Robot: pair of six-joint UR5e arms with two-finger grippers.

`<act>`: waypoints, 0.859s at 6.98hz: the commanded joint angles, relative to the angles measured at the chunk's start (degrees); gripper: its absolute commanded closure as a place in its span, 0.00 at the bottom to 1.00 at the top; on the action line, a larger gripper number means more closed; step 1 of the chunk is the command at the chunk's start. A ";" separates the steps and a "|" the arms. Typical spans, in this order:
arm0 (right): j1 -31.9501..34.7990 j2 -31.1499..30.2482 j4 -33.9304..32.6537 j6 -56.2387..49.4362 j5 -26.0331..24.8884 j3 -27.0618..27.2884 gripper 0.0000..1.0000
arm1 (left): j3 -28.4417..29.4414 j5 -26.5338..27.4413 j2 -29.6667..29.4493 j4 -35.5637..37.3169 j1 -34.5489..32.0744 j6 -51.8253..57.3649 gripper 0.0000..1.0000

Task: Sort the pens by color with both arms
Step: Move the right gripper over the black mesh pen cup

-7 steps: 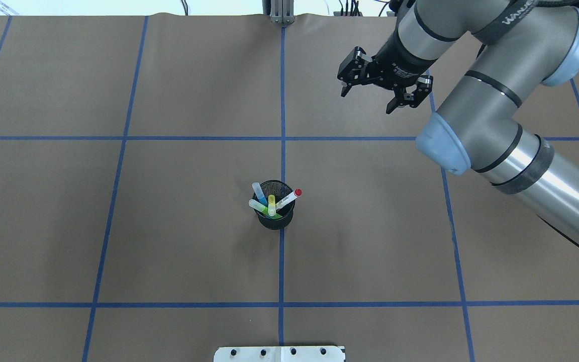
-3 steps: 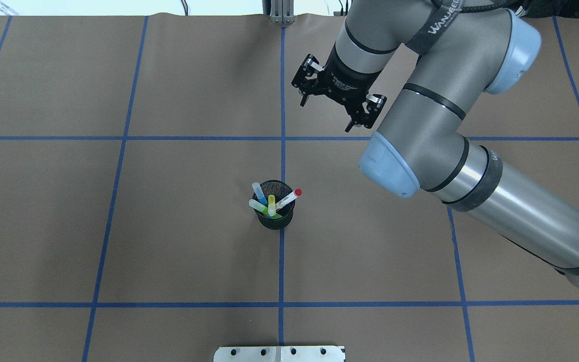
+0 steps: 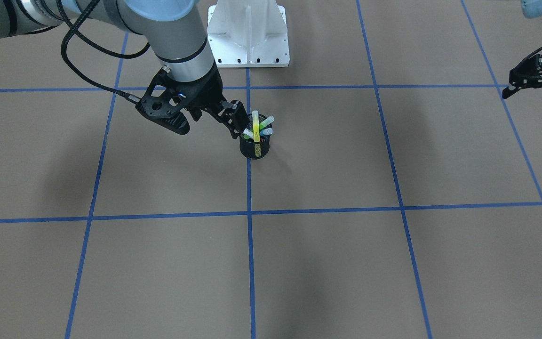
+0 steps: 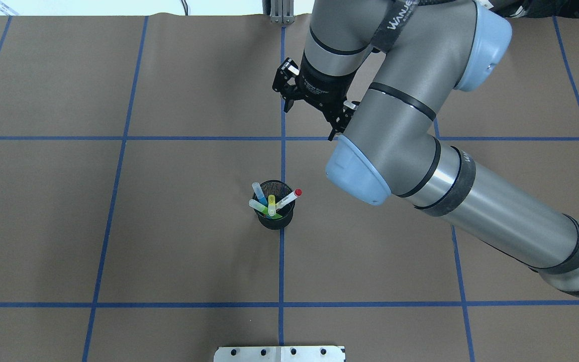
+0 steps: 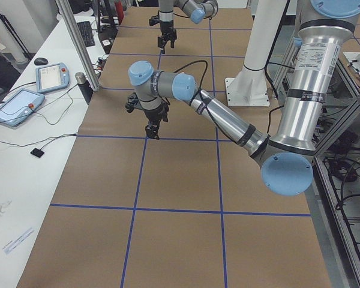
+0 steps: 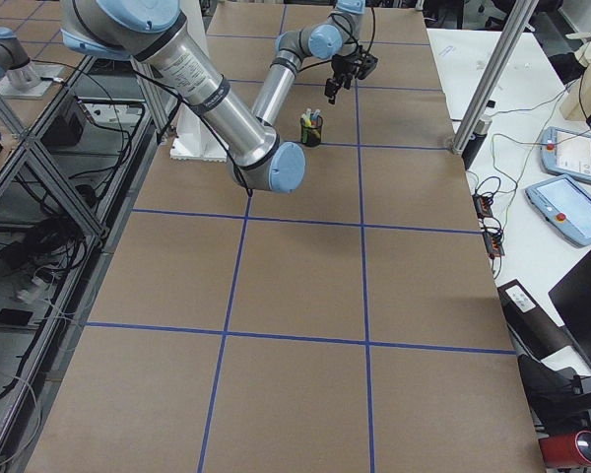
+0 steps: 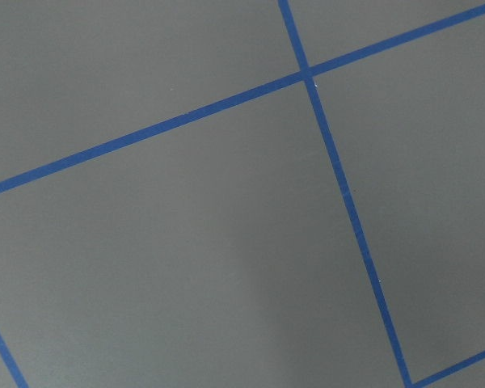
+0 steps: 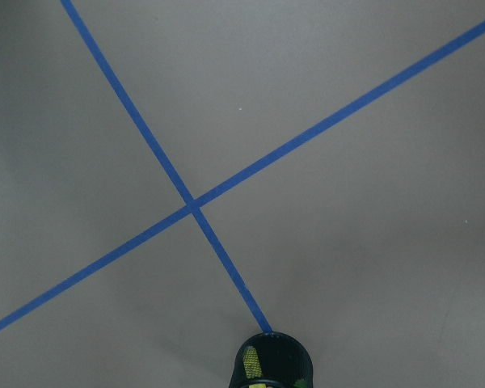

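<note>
— Where do the pens sit?

— All four stand tilted in the round black mesh cup [image 4: 274, 224], which rests on the centre blue tape line [image 4: 281, 266] of the brown paper-covered table [image 4: 169, 226]. The slim blue pen [image 4: 259, 193] leans toward the far left in the overhead view; the lime green pen [image 4: 258, 206] leans left; the yellow pen [image 4: 271, 205] stands in the middle; the white pen with a red cap [image 4: 289, 198] leans right, its cap past the rim.

— And the black two-finger right gripper [image 4: 308, 123]?

— It hangs over the table on the far side of the cup, near a crossing of the tape lines, its fingers spread wide with nothing between them. It touches no pen; its wrist camera looks down on that crossing, with the cup's rim just at the bottom edge.

— Is the left gripper [image 3: 525, 103] any closer?

— No; in the front-facing view it sits at the right edge, well apart from the cup, its fingers parted and empty. Its wrist camera shows only brown paper and tape.

— Anything else on the table?

— A white metal pedestal [image 3: 247, 28] stands at the robot's side, behind the cup.
</note>
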 commanded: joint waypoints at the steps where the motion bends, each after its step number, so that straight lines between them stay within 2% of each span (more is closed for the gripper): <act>1: -2.32 3.72 -2.37 3.65 -0.65 -4.44 0.02 | 0.37 0.01 0.11 -0.04 -0.28 0.15 0.01; 2: -3.12 9.93 -2.64 4.54 -0.73 -13.18 0.02 | 0.63 0.01 -0.24 -0.04 -0.28 -0.11 0.01; 3: -3.65 14.17 -4.03 3.94 -0.65 -18.75 0.02 | 1.33 0.01 -0.33 -0.04 -0.28 0.06 0.01; 6: -5.66 15.26 -6.66 -5.86 -0.73 -20.47 0.02 | 2.21 0.01 0.11 -0.04 -0.37 0.23 0.01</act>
